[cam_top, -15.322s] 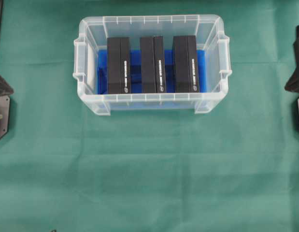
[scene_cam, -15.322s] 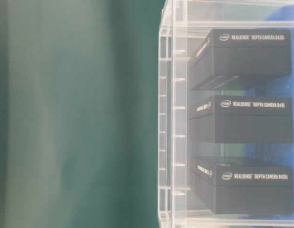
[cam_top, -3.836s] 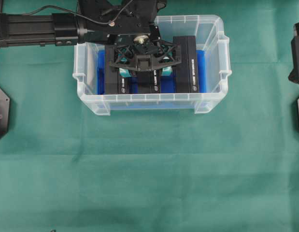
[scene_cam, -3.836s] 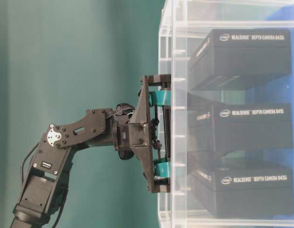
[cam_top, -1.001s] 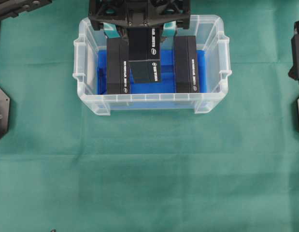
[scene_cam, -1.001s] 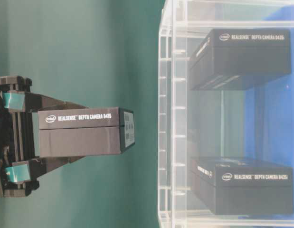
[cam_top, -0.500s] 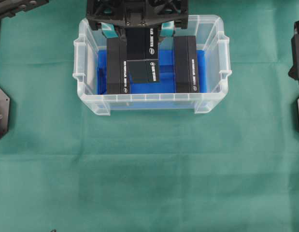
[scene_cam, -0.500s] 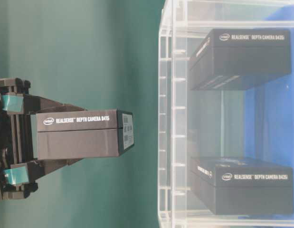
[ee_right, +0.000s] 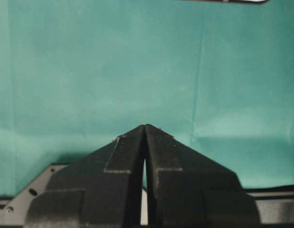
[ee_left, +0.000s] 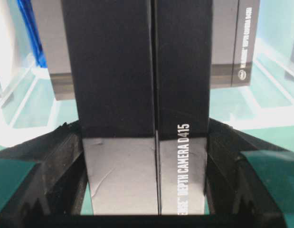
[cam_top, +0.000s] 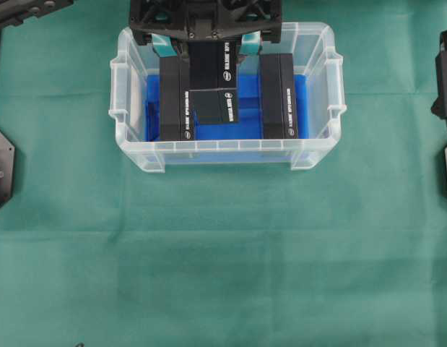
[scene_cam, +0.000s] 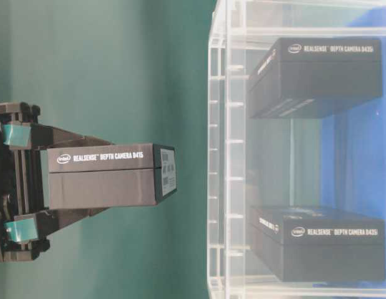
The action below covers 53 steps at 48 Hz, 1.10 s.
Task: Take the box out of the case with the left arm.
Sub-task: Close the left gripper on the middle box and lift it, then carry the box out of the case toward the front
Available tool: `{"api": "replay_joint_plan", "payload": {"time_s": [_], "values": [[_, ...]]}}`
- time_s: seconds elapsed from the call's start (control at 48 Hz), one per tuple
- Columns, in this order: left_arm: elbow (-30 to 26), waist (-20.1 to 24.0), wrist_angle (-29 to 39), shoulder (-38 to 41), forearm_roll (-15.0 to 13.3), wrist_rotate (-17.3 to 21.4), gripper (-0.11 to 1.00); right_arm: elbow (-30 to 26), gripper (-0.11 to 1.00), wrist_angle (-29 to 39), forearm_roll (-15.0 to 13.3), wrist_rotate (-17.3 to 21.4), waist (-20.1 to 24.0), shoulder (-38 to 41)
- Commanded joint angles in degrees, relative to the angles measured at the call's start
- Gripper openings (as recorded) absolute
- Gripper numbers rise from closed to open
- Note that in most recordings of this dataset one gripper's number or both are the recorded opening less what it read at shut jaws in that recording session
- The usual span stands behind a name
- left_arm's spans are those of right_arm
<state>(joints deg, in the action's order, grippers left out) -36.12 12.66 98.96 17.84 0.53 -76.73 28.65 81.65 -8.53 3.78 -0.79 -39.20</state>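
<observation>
The box (cam_top: 215,81) is gripped by the left pincer (cam_top: 206,37), clamped between the teal pads (cam_top: 160,43) on its two long sides. In the table-level view the box (scene_cam: 105,175) is seen lifted fully clear of the case (scene_cam: 225,149), well apart from its rim, with the white "REALSENSE DEPTH CAMERA D415" lettering readable along one face and a label on the free end. In the overhead view it is shown above the middle of the case (cam_top: 129,87), over the gap between the two other boxes.

Two black boxes are left inside the case on the blue lining (cam_top: 302,108): the left-hand box (cam_top: 176,97) and the right-hand box (cam_top: 278,94), well apart, both lying along the short axis of the case. The case is set on the green counter (cam_top: 223,253).

In the left wrist view the held box (ee_left: 137,95) fills most of the frame, wedged between the black fingers (ee_left: 47,166); the case floor beyond it is blurred, with one remaining box (ee_left: 232,42) visible behind on each side.

The right pincer (ee_right: 144,142) is seen in its wrist view with both fingers pressed together, nothing held between them, over bare green cloth. The right arm (cam_top: 445,79) is parked at the counter edge.
</observation>
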Motion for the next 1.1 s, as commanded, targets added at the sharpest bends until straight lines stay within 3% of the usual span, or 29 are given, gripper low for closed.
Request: {"api": "replay_joint_plan", "payload": {"time_s": [0.0, 0.5, 1.084], "values": [[-0.70, -0.09, -0.26, -3.25, 0.26, -0.09, 0.59, -0.62, 0.00, -0.18, -0.18, 0.18, -0.09, -0.09], [0.00, -2.46, -0.26, -3.43, 0.18, -1.14, 0.59, -0.62, 0.00, -0.18, -0.18, 0.18, -0.09, -0.09], [1.58, -16.70, -1.58, -4.13, 0.26, -17.05, 0.59, -0.62, 0.00, 0.00, -0.70, 0.09, 0.00, -0.09]]}}
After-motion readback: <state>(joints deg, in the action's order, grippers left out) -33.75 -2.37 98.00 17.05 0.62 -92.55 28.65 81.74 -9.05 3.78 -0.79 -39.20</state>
